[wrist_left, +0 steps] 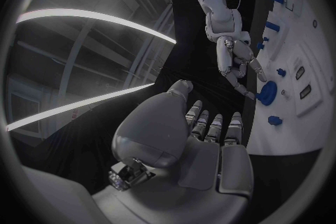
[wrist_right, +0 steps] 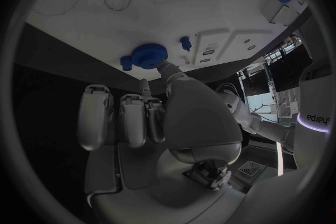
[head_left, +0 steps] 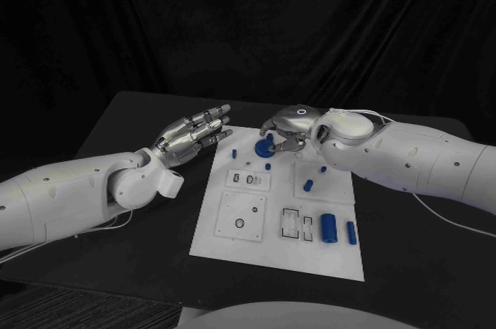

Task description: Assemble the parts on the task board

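Right hand (head_left: pixel 292 128) touches round blue gear-like part (head_left: pixel 264 148) upper-centre on white task board (head_left: pixel 259 250), probably seating it; left hand (head_left: pixel 191 137) spread, clear.

Left arm: enters from the left side, forearm angled up toward the table's middle. Left hand (head_left: pixel 192 137): raised, fingers extended and apart, holding nothing, fingertips toward the right hand.
Right arm: enters from the right side, bent inward. Right hand (head_left: pixel 289 130): turned downward, fingers curled, fingertips (wrist_right: pixel 164 66) touching a blue part (wrist_right: pixel 148 54).
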You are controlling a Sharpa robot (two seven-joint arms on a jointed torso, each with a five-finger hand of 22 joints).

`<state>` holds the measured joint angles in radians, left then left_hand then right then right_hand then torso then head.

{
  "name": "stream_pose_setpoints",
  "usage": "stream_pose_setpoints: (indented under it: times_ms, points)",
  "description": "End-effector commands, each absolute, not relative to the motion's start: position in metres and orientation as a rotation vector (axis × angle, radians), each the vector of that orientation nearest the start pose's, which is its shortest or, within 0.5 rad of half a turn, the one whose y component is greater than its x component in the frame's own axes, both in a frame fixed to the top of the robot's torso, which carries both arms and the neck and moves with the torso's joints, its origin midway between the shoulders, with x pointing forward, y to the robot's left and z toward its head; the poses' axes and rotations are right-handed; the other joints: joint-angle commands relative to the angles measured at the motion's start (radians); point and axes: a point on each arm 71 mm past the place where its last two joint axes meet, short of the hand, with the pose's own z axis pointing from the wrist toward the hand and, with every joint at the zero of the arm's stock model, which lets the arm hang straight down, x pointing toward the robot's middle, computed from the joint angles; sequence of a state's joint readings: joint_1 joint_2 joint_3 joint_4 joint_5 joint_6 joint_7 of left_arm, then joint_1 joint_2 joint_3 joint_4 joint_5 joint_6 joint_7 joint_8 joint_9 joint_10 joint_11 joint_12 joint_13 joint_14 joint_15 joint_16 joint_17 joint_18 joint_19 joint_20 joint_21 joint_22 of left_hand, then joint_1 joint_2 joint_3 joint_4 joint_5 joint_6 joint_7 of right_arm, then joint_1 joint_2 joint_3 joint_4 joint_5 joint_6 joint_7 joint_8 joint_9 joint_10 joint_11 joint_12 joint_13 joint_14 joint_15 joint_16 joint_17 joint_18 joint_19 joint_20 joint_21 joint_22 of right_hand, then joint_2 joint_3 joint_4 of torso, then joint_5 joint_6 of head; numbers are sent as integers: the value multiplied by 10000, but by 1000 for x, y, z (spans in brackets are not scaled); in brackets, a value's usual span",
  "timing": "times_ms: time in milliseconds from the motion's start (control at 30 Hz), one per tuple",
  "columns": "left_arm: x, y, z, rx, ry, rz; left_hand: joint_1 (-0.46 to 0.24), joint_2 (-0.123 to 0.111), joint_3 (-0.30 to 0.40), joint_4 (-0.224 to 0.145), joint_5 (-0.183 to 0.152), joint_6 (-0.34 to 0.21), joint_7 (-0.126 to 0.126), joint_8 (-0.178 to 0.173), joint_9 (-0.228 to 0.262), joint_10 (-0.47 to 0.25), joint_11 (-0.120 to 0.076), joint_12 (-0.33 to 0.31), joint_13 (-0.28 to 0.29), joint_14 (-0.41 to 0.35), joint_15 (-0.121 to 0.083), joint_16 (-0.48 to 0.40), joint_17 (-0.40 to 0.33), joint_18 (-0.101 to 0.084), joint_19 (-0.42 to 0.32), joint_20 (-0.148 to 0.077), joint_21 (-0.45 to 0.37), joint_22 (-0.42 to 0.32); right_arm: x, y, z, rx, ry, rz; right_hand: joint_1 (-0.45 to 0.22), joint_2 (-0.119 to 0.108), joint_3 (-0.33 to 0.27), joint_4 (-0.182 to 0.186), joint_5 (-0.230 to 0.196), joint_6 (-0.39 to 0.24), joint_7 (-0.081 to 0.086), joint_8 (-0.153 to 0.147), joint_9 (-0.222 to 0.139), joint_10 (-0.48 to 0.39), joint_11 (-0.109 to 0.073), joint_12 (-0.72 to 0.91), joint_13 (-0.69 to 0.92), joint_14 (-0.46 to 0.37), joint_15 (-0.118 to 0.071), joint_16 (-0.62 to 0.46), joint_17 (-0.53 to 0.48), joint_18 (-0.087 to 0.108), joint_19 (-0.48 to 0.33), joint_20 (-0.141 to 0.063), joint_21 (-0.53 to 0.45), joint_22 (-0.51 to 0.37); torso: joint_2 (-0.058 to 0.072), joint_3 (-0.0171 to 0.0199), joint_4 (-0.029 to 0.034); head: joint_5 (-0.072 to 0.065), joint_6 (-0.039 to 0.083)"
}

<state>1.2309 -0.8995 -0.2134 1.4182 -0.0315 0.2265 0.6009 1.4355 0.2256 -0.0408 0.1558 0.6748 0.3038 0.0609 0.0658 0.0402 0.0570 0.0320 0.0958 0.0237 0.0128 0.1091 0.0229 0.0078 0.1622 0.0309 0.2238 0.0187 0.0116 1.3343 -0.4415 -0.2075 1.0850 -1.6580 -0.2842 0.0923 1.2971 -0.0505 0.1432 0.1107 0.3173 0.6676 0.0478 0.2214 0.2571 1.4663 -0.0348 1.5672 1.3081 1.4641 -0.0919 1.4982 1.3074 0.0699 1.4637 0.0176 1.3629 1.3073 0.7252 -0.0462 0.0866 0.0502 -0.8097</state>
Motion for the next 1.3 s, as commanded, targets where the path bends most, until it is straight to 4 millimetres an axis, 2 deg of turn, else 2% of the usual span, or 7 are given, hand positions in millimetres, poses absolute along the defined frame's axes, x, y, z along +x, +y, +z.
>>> stream_pose_setpoints:
  times_ms: [33, 167, 567, 633, 767, 1067, 1300]
  points:
    - [472, 248, -211, -9328, 15322, -19587, 30, 70, 65, 3, -14, -55, 17, 0, -2, -92, 12, 62, 0, 5, 40, 32, 13, 177, 1, 45, 6, 11, 549, -110, -175, -6487, 14894, 5750, -233, -31, -87, 66, -368, 178, 4, -46, -47, 1045, -60, 36, 2627, 860, -77, -52, 1731, -126, 39, -52, 9, 1269, -4, 7, -2, -14, 31]
    - [471, 251, -211, -9356, 15273, -19510, 27, 60, 75, -8, -15, -35, 17, 5, 1, -85, 14, 76, 3, 10, 42, 41, 16, 177, 7, 47, 9, 13, 547, -129, -155, -6282, 14609, 5530, -427, -38, -201, 201, -952, 392, 9, -78, -111, 1045, -57, 36, 2627, 852, -78, -108, 1661, -155, 112, -53, 110, 1360, -4, 11, -9, 26, 43]
    - [471, 251, -210, -9354, 15210, -19481, 9, 3, 101, -53, -13, -7, 16, 18, 6, -94, -6, 66, 0, 11, 53, 41, 16, 178, 4, 55, 7, 11, 525, -199, -123, -5380, 14817, 4656, -631, -33, -322, 422, -1297, 889, -345, -114, -206, 1045, -300, 36, 2627, 752, -275, -528, 1164, -145, 120, -192, 77, 1381, -36, 7, -39, -107, 134]
    - [471, 251, -210, -9343, 15194, -19513, -98, -17, 90, 11, -204, -2, -1, 25, 7, -102, -35, 72, -1, 15, 58, 47, 17, 175, -1, 56, 3, 9, 521, -207, -124, -5238, 14917, 4538, -646, -37, -339, 471, -1421, 848, -440, -249, -305, 1045, -382, 36, 2627, 693, -337, -771, 887, -134, 99, -257, 21, 1358, -36, 6, -33, -109, 132]
    - [471, 252, -210, -9321, 15147, -19564, -761, -60, -341, 944, -763, 9, -47, 56, 5, -126, -67, 112, -3, 3, 64, 37, 10, 174, -17, 42, -9, 3, 513, -233, -129, -4706, 15089, 4171, -686, -129, -411, 588, -1696, 836, -468, -461, -489, 1045, -441, 36, 2627, 677, -394, -946, 671, -165, 155, -330, 99, 1426, -38, 0, -68, -111, 101]
    - [471, 250, -210, -9302, 15168, -19654, -275, -72, -138, 654, -449, -23, -49, 60, 3, -147, -65, 124, -5, 1, 80, 41, 11, 172, -14, 46, -8, 5, 502, -276, -150, -3834, 15597, 3398, -783, -301, -484, 819, -1817, 861, -391, -633, -651, 1045, -413, 36, 2627, 722, -399, -950, 601, -197, 240, -359, 223, 1521, -31, 4, -38, -199, 82]
    - [471, 253, -211, -9330, 15152, -19589, -178, -101, -74, 543, -364, -62, -58, 53, -2, -151, -71, 127, -5, -1, 77, 38, 10, 172, -14, 47, -8, 5, 500, -289, -168, -3577, 15880, 3174, -717, -469, -452, 1017, -1835, 1056, -163, -651, -719, 1045, -243, 36, 2627, 735, -286, -924, 584, -209, 260, -285, 248, 1556, -28, 10, -123, -134, 102]
